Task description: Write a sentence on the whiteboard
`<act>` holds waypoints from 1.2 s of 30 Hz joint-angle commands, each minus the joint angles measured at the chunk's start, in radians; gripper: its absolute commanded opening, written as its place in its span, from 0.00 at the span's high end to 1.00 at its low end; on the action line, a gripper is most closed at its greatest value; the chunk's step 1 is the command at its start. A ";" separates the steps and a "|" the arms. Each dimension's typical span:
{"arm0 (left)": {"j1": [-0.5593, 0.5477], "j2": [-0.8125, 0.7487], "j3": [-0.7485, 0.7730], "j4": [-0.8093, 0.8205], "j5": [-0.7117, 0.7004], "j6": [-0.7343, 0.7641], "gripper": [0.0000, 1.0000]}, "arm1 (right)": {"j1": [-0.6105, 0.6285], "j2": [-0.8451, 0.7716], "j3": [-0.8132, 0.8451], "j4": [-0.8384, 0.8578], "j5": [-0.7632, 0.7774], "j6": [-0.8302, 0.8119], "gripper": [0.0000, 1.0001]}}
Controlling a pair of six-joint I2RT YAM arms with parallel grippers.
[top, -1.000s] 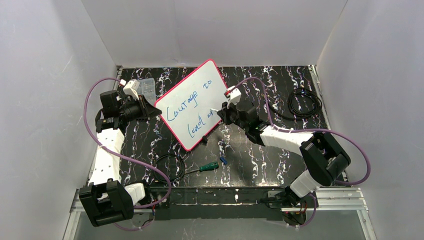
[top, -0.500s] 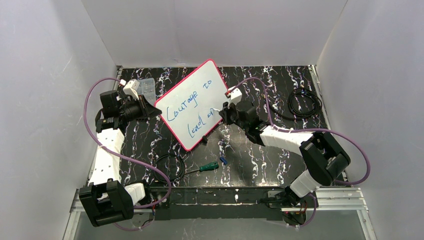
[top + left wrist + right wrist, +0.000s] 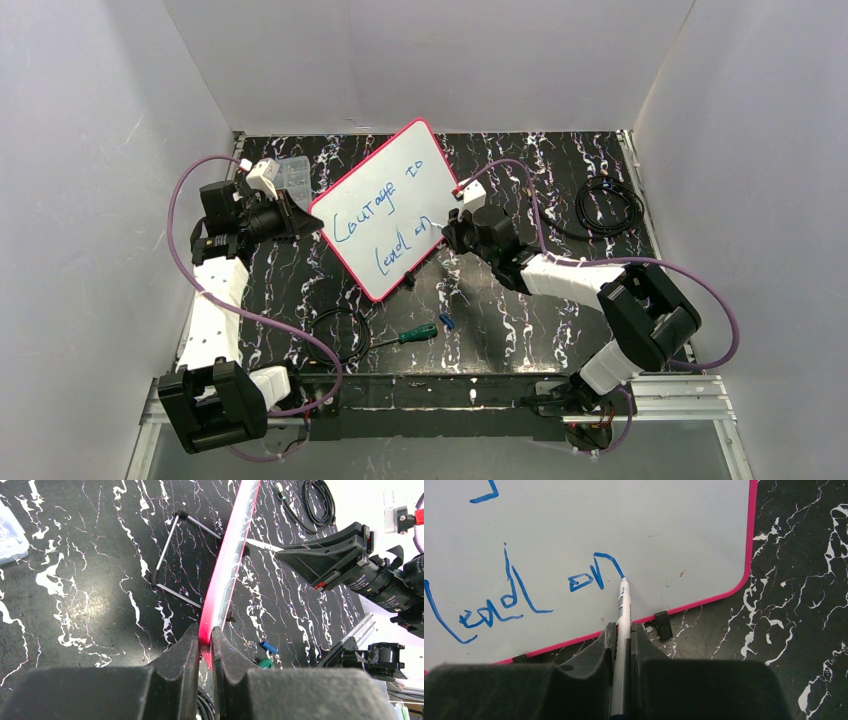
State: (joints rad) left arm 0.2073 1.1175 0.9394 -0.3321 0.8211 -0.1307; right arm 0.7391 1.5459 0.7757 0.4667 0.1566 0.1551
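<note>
The whiteboard [image 3: 385,205] with its pink-red frame stands tilted at mid-table. It carries the blue sentence [image 3: 385,215] in two lines, "Courage to" and "lead on". My left gripper [image 3: 298,216] is shut on the board's left edge; the left wrist view shows the frame [image 3: 225,575] pinched between my fingers [image 3: 182,655]. My right gripper [image 3: 447,228] is shut on a silver marker [image 3: 623,615]. Its tip touches the end of the "n" stroke [image 3: 606,562] of "on" on the board [image 3: 624,520].
A clear compartment box [image 3: 295,172] sits behind my left gripper. A green-handled screwdriver [image 3: 410,335], a small blue cap [image 3: 446,322] and a black cable loop [image 3: 340,335] lie near the front. A coiled black cable [image 3: 607,205] lies at the right.
My right gripper has shifted slightly right along the lower line, and the "n" of "on" has grown. The left arm and the board have not moved.
</note>
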 commanded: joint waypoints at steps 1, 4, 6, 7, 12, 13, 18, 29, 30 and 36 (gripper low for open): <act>-0.006 -0.011 -0.014 -0.004 -0.005 0.022 1.00 | 0.000 -0.003 -0.003 -0.003 0.036 0.002 0.99; -0.006 -0.011 -0.013 -0.004 -0.005 0.022 1.00 | 0.000 -0.033 -0.010 -0.001 0.060 0.006 0.99; -0.005 -0.012 -0.014 -0.004 -0.005 0.022 1.00 | 0.000 -0.049 -0.017 0.002 0.091 0.010 0.99; -0.006 -0.013 -0.013 -0.004 -0.005 0.022 1.00 | -0.001 -0.052 -0.020 0.004 0.109 0.012 0.99; -0.006 -0.014 -0.013 -0.004 -0.004 0.022 1.00 | -0.007 -0.051 -0.030 0.028 0.119 0.020 0.99; -0.006 -0.013 -0.014 -0.004 -0.004 0.022 1.00 | -0.006 -0.053 -0.030 0.033 0.117 0.020 0.99; -0.006 -0.014 -0.014 -0.002 -0.002 0.020 1.00 | -0.006 -0.048 -0.024 0.049 0.113 0.016 0.99; -0.006 -0.010 -0.014 -0.001 0.000 0.020 1.00 | -0.009 0.015 0.004 0.076 0.093 0.017 0.99; -0.006 -0.010 -0.014 -0.001 0.000 0.020 1.00 | -0.009 0.024 0.007 0.080 0.086 0.018 0.99; -0.005 -0.012 -0.016 -0.001 0.000 0.022 1.00 | -0.009 0.043 0.011 0.095 0.077 0.024 0.99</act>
State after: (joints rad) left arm 0.2073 1.1175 0.9386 -0.3290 0.8276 -0.1307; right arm 0.7334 1.5707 0.7567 0.4999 0.2462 0.1661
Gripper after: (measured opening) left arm 0.096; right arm 0.180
